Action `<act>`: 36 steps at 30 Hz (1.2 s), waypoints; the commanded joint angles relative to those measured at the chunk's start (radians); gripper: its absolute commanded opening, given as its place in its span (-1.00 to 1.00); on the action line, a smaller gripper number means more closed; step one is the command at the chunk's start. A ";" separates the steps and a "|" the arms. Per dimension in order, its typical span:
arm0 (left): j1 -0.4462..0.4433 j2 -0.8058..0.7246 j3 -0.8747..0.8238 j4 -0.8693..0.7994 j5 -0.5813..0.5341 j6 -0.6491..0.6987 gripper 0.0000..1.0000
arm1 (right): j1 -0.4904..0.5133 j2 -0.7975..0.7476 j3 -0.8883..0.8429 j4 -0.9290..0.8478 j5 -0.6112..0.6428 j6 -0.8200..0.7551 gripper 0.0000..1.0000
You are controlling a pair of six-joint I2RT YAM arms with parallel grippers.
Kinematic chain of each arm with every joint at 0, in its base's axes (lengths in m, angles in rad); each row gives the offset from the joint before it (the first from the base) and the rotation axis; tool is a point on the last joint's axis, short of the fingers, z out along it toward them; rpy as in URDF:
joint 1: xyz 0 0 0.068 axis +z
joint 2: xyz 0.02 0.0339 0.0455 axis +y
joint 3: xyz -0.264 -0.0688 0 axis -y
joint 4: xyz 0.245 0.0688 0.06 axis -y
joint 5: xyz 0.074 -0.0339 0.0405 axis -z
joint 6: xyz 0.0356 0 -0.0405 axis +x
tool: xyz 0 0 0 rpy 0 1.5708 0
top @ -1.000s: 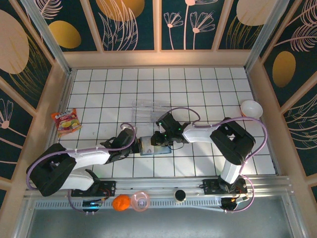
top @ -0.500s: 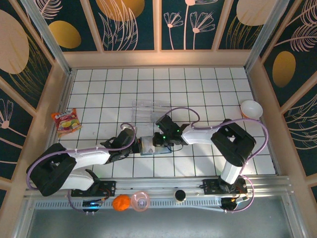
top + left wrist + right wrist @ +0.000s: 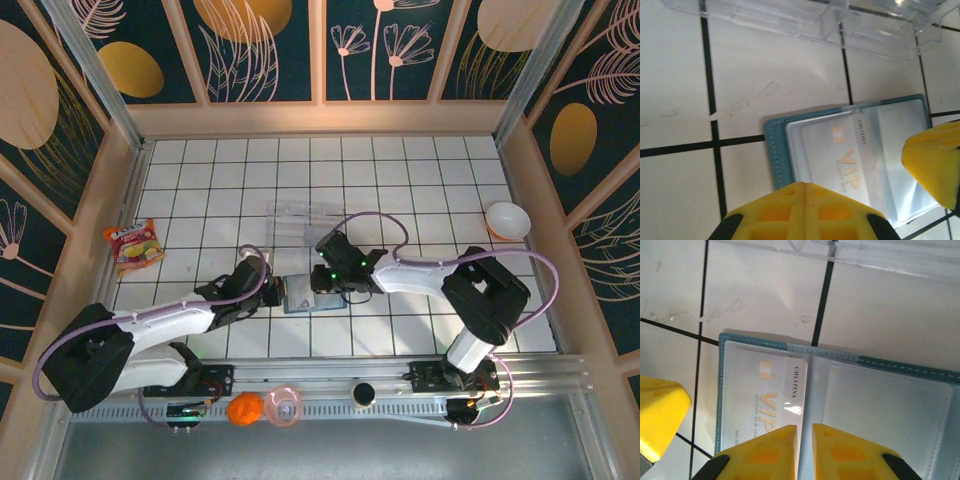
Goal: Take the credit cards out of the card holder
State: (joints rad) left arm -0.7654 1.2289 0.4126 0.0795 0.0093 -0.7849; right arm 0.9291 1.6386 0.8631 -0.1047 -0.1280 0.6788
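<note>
**Both claws are just above the open card holder, and the card is not out yet.**
Left of centre in the top view, the left gripper (image 3: 266, 284) is fully closed and holds nothing, with its tip over the edge of the card holder (image 3: 300, 295). The holder lies open with a credit card (image 3: 840, 160) in its clear pocket. Further right, the right gripper (image 3: 322, 277) is almost closed over the card's edge; whether it nips the card I cannot tell. Compared with a second ago, the left arm is stretched flatter, the right elbow is further right, and the holder has not moved.

Robot lab test cell: white gridded table (image 3: 200, 180), floral-print panel walls (image 3: 255, 50), aluminium rail (image 3: 330, 372).
</note>
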 commanded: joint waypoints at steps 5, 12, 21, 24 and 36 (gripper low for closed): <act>-0.009 0.081 0.044 0.095 0.101 0.003 -0.95 | -0.015 -0.056 -0.040 0.041 -0.022 -0.026 -0.65; -0.018 0.154 0.065 0.088 0.072 0.003 -1.00 | -0.024 -0.076 -0.077 0.073 -0.057 -0.019 -0.65; -0.018 0.130 0.043 0.056 0.035 -0.002 -1.00 | -0.026 -0.065 -0.076 0.091 -0.093 -0.031 -0.64; -0.019 0.147 0.043 0.055 0.039 0.002 -1.00 | -0.025 -0.055 -0.070 0.096 -0.101 -0.033 -0.64; -0.018 0.142 0.011 0.051 0.006 -0.010 -1.00 | -0.037 -0.016 -0.073 0.133 -0.181 -0.025 -0.64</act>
State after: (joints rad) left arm -0.7811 1.3750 0.4400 0.1463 0.0395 -0.7891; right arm 0.9024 1.6043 0.7895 0.0040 -0.2768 0.6605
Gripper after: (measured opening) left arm 0.052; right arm 0.182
